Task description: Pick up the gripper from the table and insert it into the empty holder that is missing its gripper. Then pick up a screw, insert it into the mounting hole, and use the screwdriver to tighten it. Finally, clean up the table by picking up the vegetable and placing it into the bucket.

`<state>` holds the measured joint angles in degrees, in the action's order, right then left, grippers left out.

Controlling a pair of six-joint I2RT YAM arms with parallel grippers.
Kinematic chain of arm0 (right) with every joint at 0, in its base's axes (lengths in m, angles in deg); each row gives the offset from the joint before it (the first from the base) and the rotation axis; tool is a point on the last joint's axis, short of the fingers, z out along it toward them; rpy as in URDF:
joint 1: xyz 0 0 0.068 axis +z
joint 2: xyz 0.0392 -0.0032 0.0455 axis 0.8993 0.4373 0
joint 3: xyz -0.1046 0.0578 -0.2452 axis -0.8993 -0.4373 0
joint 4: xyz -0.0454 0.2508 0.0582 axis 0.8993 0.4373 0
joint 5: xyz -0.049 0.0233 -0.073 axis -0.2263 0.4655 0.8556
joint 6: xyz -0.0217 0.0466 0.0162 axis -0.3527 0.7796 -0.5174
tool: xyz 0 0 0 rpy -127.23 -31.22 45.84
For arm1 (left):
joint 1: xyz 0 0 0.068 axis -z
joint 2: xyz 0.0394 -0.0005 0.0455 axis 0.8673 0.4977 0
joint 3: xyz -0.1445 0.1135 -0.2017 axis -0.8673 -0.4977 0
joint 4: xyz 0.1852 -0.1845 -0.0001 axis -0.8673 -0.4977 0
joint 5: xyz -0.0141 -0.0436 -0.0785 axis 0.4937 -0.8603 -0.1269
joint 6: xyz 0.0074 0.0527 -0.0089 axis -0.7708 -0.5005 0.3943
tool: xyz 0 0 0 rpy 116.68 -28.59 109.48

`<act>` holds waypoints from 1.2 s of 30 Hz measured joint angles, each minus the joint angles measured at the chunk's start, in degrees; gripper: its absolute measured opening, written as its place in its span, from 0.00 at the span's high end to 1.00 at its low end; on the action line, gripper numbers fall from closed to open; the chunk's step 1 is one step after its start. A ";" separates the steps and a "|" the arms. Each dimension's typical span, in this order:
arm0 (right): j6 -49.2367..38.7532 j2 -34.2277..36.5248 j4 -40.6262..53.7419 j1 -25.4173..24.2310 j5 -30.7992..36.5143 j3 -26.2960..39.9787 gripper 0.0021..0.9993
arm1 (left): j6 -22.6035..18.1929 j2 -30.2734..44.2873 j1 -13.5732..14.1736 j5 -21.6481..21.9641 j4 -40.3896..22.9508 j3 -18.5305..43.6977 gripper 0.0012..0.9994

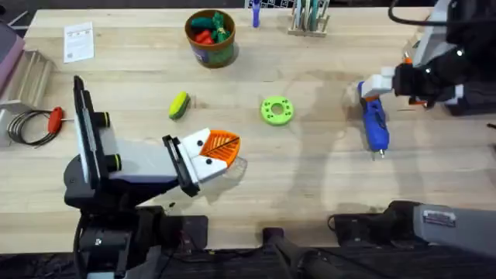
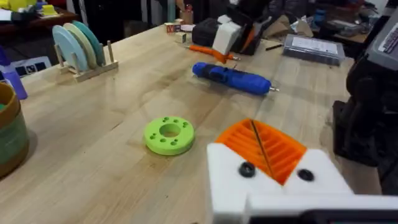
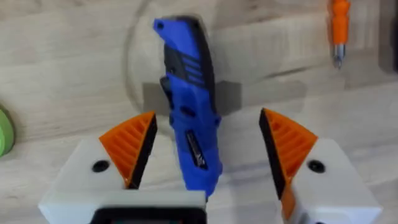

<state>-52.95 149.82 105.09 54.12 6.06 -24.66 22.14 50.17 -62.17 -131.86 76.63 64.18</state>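
The right gripper (image 3: 208, 155), fingers released, straddled the screwdriver (image 3: 189, 112); centring before clenching was advisable. Left fingers were shut, empty.

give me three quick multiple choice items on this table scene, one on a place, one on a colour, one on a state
1. Where does the blue screwdriver lie?
A. in the bucket
B. on the table between the right gripper's fingers
C. on the green disc

2. What colour is the round disc with holes?
A. green
B. red
C. white

3. How is the right gripper?
A. shut on the screwdriver
B. open
C. shut, empty

Key: B, orange pads stand either side of it; A, bright green in the overhead view; B, gaps show on both sides of the tool.
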 joint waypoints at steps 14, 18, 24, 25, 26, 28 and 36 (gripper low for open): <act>-7.05 13.06 -2.09 -0.04 -1.38 4.13 0.01 | 0.00 0.00 0.00 0.00 0.00 0.00 0.99; -7.09 14.83 -2.24 -0.04 -2.20 4.13 0.01 | 0.00 0.00 0.00 0.00 0.00 0.00 0.99; -7.53 18.32 -3.20 -0.04 -2.67 4.51 0.01 | 0.00 0.00 0.00 0.00 0.00 0.00 0.99; -7.58 18.32 -3.52 -0.04 -2.68 4.55 0.01 | 0.00 0.00 0.00 0.00 0.00 0.00 0.99; -7.72 18.36 -3.54 -0.04 -2.67 4.56 0.01 | 0.00 0.00 0.00 -0.01 0.00 0.00 0.99; -7.92 18.39 -3.55 -0.04 -2.68 4.59 0.01 | 0.00 0.00 0.00 0.00 0.00 0.00 0.99; -8.91 18.47 -3.59 -0.07 -2.38 4.59 0.87 | 0.00 0.00 0.00 -0.01 0.00 0.00 0.99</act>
<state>-61.86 168.29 101.50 54.05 3.68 -20.08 22.14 50.17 -62.17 -131.86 76.63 64.18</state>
